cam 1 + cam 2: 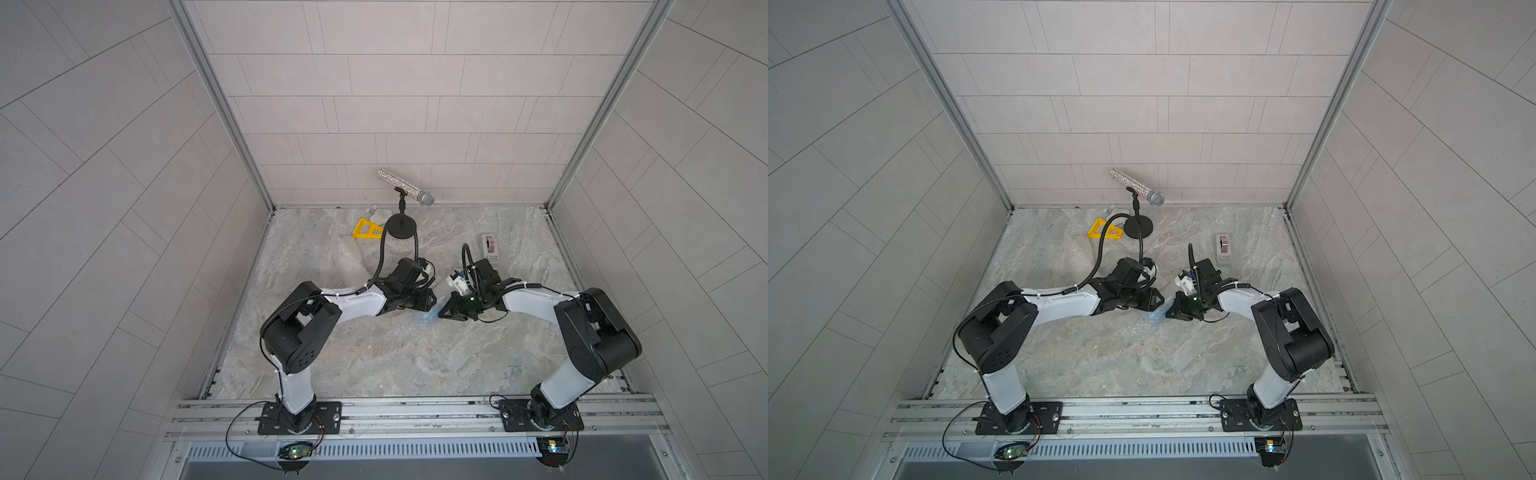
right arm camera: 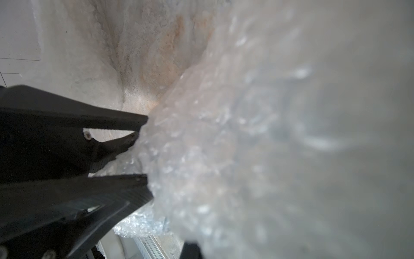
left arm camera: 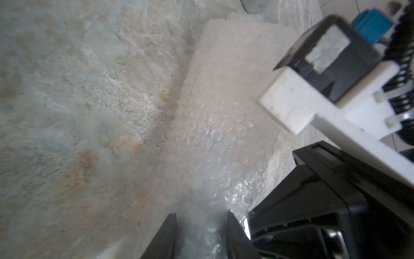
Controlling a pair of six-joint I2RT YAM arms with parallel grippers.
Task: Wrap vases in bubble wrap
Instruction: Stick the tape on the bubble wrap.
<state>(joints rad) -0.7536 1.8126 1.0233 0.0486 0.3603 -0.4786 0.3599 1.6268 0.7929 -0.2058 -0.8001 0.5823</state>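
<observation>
Bubble wrap lies over a whitish bundle well out on the outer side of the left claw. I take the bundle for the white vase, already covered, though the sheet blurs its outline. The work in hand sits between the two claws. A pale blue tint shows through crumpled wrap just below the tips, on the side toward the arm bases, and I read it as the blue vase. It lies about equally near both arms and touches or almost touches the right claw. Its long axis cannot be made out from above. In the left wrist view a thick band of layered wrap runs straight ahead of the left claw, along the way it points. That claw's fingers stand part-way apart with wrap filling the gap; whether the pads press on it I cannot tell. The right claw's own tips are buried under wrap crowding its wrist view. It is not fully closed, and I judge it to be pinching a fold of the sheet. The coming move likely turns on the left claw nipping what lies in its gap. Beyond the right claw, on its far side, a tape dispenser stands well apart on the desk.
</observation>
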